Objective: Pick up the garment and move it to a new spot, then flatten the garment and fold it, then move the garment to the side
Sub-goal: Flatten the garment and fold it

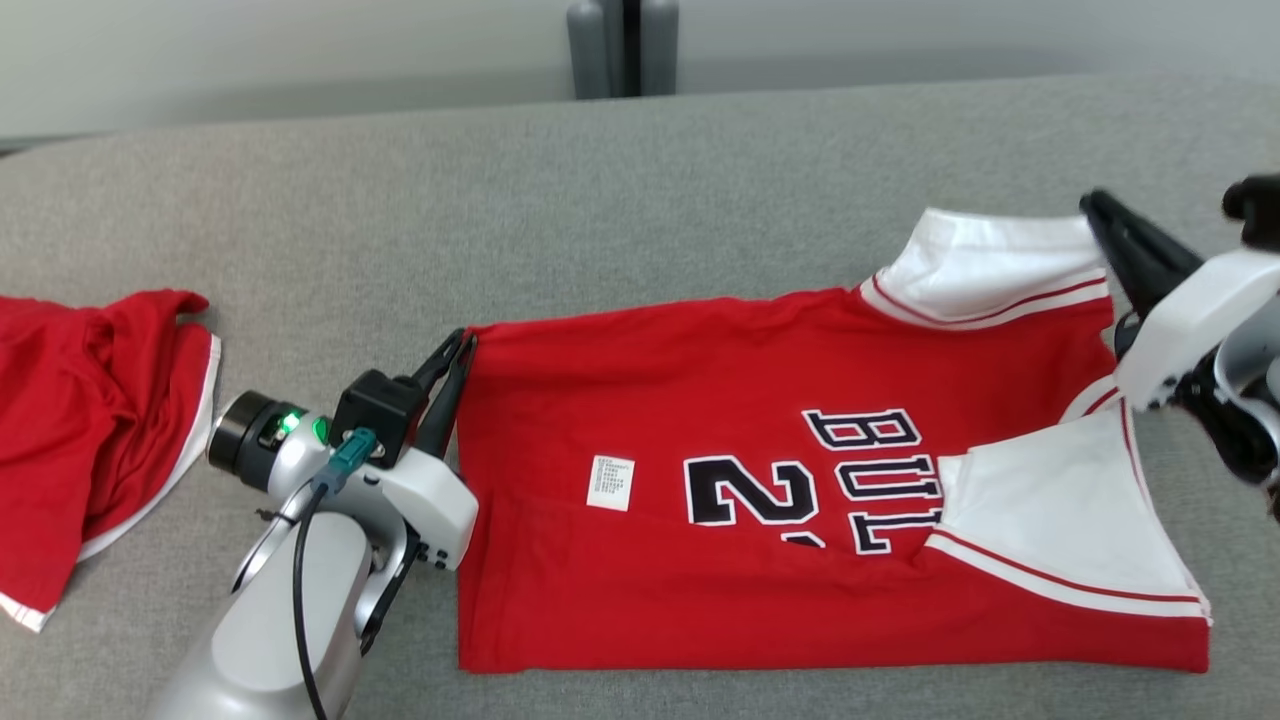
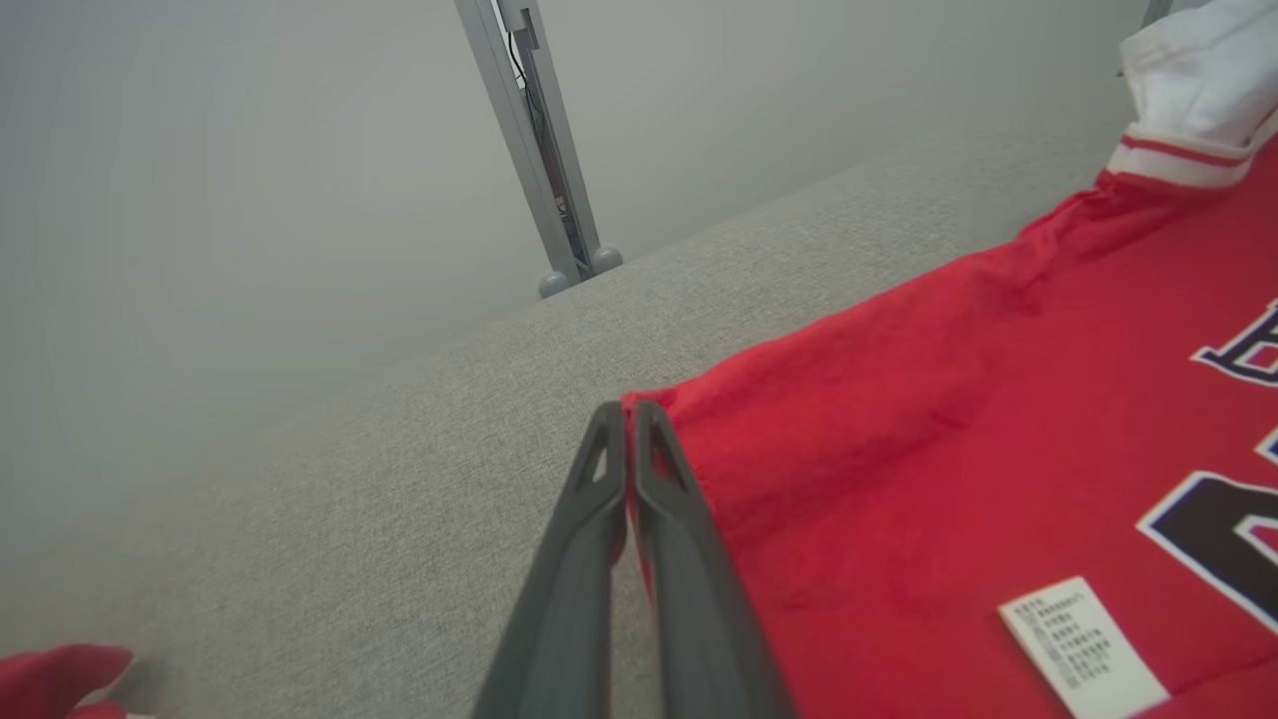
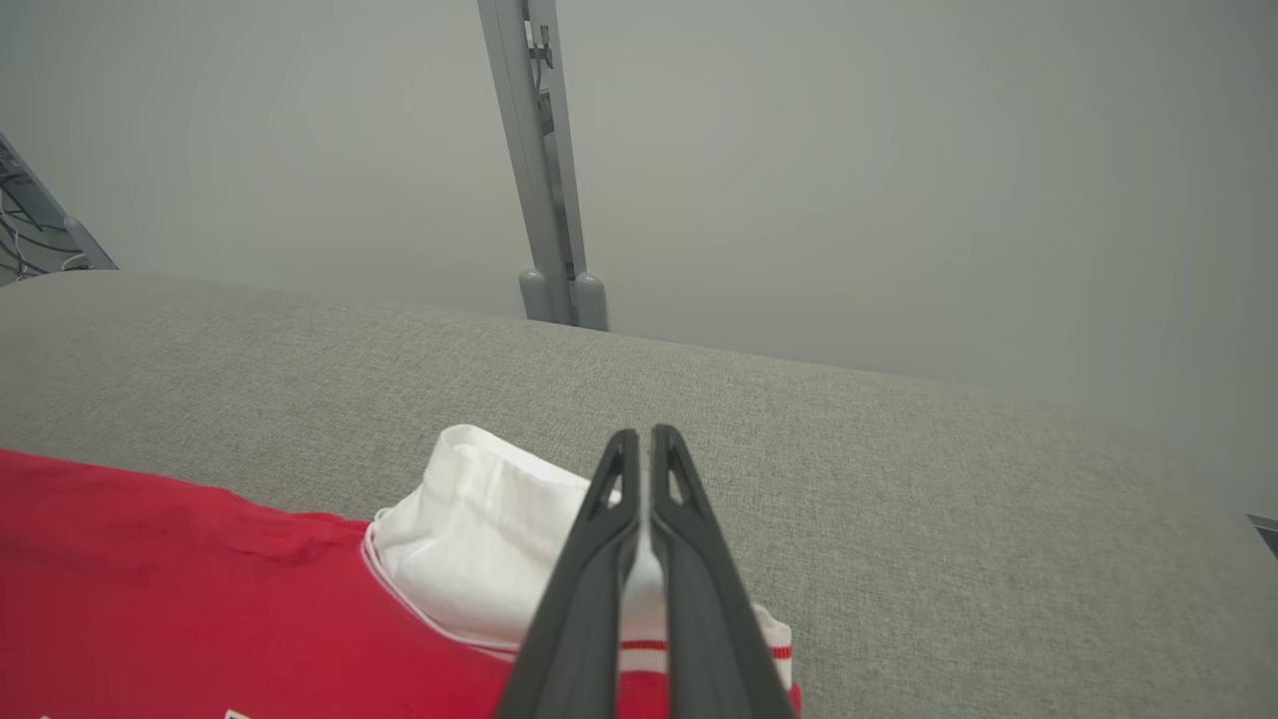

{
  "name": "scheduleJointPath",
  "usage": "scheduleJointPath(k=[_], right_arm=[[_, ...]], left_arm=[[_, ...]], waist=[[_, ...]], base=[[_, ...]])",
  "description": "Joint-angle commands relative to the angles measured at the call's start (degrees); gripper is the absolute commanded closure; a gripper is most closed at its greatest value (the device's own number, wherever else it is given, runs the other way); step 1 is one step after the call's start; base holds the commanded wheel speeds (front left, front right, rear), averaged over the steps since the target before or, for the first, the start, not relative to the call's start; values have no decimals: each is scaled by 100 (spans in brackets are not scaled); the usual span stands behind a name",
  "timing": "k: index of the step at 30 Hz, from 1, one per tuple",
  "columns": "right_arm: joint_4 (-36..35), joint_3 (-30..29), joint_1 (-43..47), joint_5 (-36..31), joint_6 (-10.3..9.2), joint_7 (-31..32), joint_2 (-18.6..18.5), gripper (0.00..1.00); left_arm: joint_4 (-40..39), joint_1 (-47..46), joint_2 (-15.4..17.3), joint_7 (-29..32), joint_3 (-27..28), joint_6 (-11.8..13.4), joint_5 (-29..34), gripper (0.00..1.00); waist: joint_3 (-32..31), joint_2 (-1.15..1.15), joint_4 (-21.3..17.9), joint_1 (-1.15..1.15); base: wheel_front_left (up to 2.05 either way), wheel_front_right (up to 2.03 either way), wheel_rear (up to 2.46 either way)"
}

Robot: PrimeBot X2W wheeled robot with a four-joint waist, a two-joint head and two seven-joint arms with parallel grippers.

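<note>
Here, the red garment (image 1: 760, 400) is laid flat across the middle and right of the grey padded surface (image 1: 600, 200), with black lettering (image 1: 860, 480) facing up. Its far left corner is pinched between the closed fingers of the left gripper (image 1: 458, 352). The far white sleeve (image 1: 990, 265) is clamped by the right gripper (image 1: 1098, 208). Bare surface is left beyond the far edge, and another red cloth (image 1: 90, 400) is heaped at the left.
</note>
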Motion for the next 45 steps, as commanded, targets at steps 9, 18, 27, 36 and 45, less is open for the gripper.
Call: scheduleJointPath(k=[9,18,27,36,45], right_arm=[[-506,56,728,331,-1,535,-379,100],[-1034,-172,1281,596,-1,1499,-869,100],[-1604,-658,1890,823,-1,2370,-1047,100],[-2030,-1272,2398,772,-2,3248,-1081,100],[-2233,-2031,3032,762,-1,4276,-864,0]], left_arm=[[-441,555,339,184,-175,-73,58,100],[-1064,1034,752,513,-382,-147,135,100],[-1523,1325,1003,797,-613,-253,160,100],[-1727,1436,1225,1015,-861,-357,228,100],[-1899,1558,1299,1359,-1110,-392,277,51]], waist=[[-572,0,-177,0],[-750,0,-179,0],[-833,0,-135,0],[-827,0,-120,0],[-805,0,-106,0]], base=[[0,0,0],[0,0,0],[0,0,0],[0,0,0],[0,0,0]])
